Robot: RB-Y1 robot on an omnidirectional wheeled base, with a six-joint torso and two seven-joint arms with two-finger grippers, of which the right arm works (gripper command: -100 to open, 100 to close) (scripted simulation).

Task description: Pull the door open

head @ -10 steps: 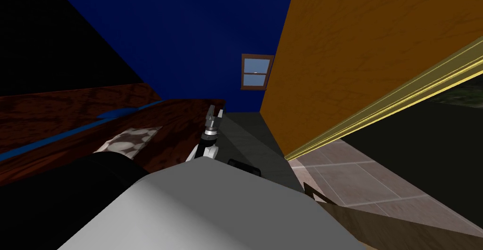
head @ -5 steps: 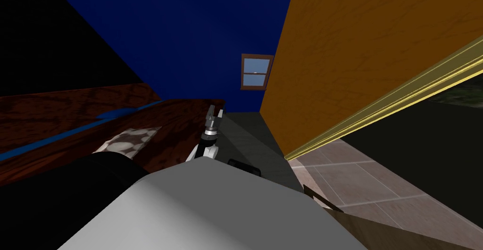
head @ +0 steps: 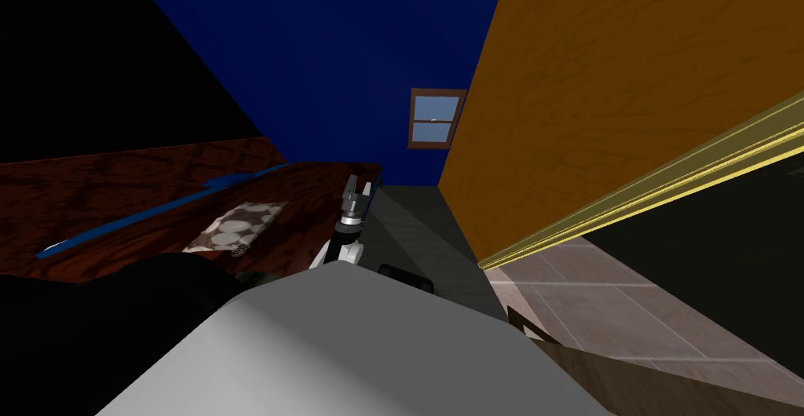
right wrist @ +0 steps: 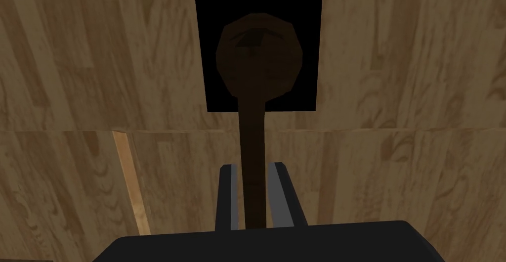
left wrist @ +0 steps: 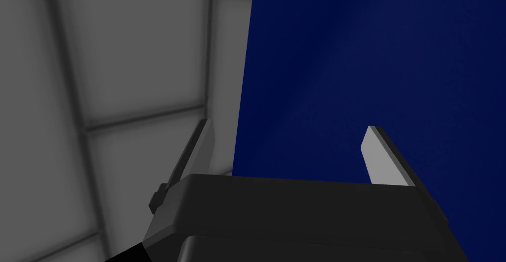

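Observation:
The door (right wrist: 395, 76) is a light wood panel, close in front of my right hand. On it sits a black square plate (right wrist: 306, 41) carrying a dark brown lever handle (right wrist: 252, 125) with a round hub. My right gripper (right wrist: 252, 167) is shut on the handle's shaft, one finger pressing each side. In the head view the door's edge (head: 644, 384) slants across the lower right, beside my chest. My left gripper (head: 359, 189) is held forward above my chest, and its fingers (left wrist: 375, 155) stand wide apart, open with nothing between them, before a blue wall (left wrist: 370, 66).
A dark reddish wood surface (head: 118, 191) with a blue strip (head: 157, 211) and a patterned cloth (head: 239, 227) lies to the left. An orange wall (head: 628, 82) with yellow trim (head: 652, 187) rises on the right, above a tiled floor (head: 612, 309). A small window (head: 436, 118) is in the far blue wall.
The whole head view has shifted: the window and wall corner sit a little further right and the wood surface has swung, so my body has turned. Both grippers keep their pose.

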